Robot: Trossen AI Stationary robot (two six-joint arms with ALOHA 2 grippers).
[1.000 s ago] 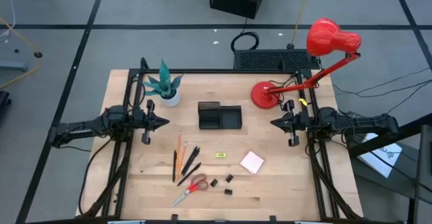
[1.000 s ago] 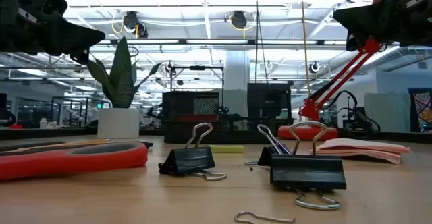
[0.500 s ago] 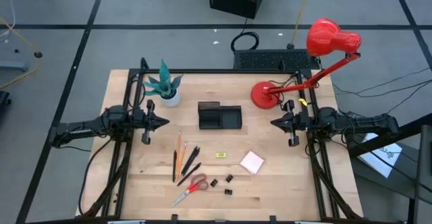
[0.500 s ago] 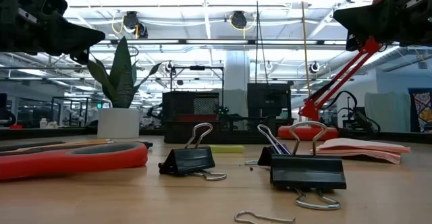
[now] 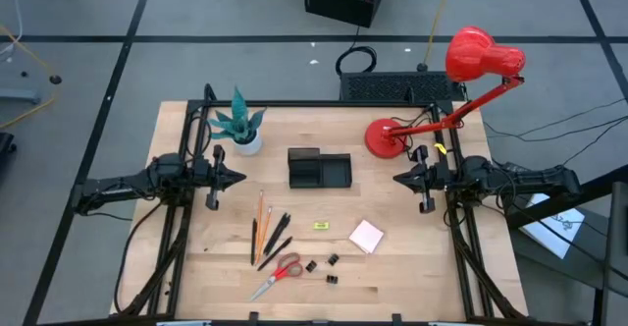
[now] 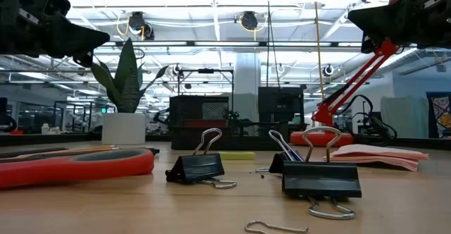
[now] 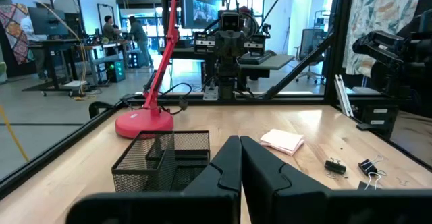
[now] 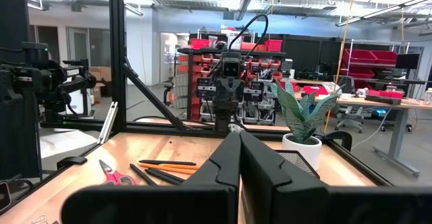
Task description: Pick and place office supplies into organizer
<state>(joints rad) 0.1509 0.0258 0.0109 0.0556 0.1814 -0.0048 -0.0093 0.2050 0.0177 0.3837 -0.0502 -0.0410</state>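
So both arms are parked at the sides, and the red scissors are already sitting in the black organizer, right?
Not quite. The high view shows the scissors lying on the table near its front edge, apart from the organizer. The rest holds: the left gripper and right gripper sit at the sides.

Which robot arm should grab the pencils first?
Probably the left. The orange pencils lie on the left gripper's side of the table, nearer its shut fingers. The right gripper, also shut, waits across the table, beyond the organizer.
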